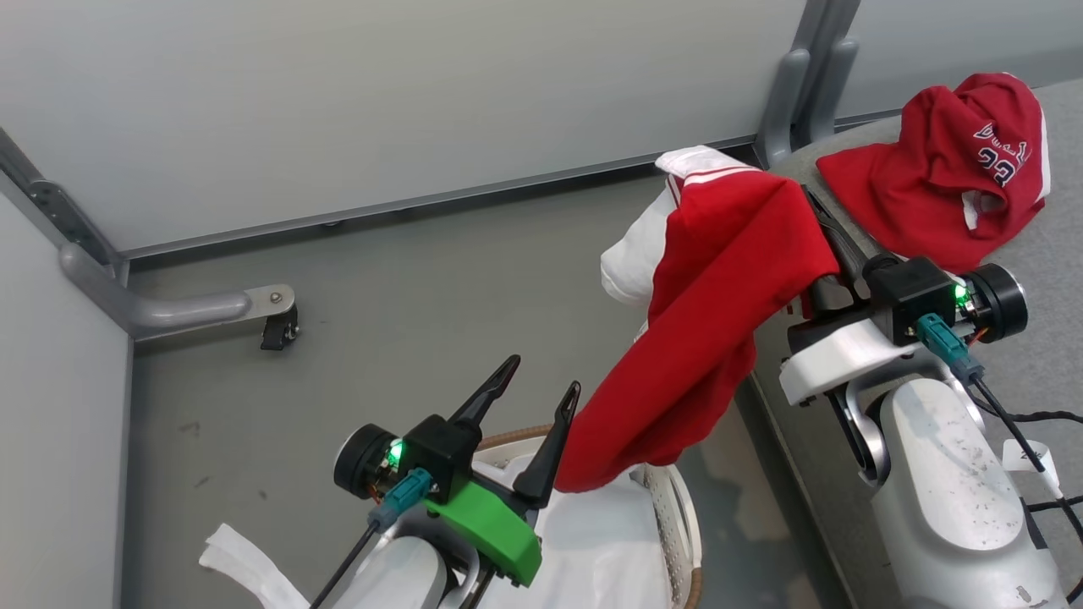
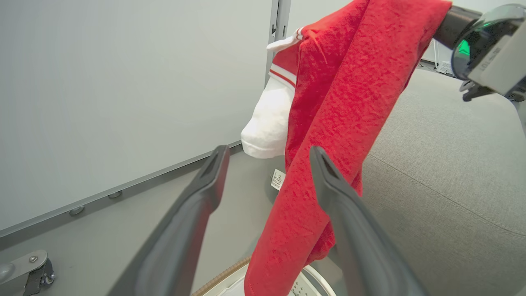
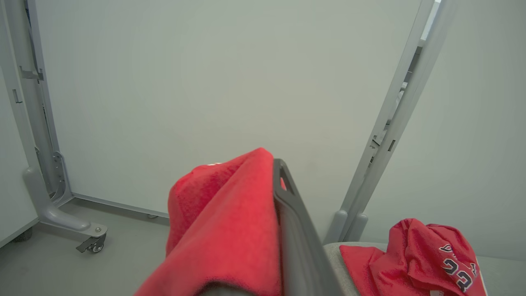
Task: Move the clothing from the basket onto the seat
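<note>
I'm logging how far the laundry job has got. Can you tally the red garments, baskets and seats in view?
Red garments: 2 (lying garment on the seat, hanging garment in the air beside it)
White basket: 1
Grey seat: 1
Total: 4

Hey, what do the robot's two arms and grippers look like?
The left gripper and right gripper each have two long dark tapered fingers, a black wrist block with green light, and a teal connector with black cable. Left mount bright green, right mount white; forearms pale grey.
</note>
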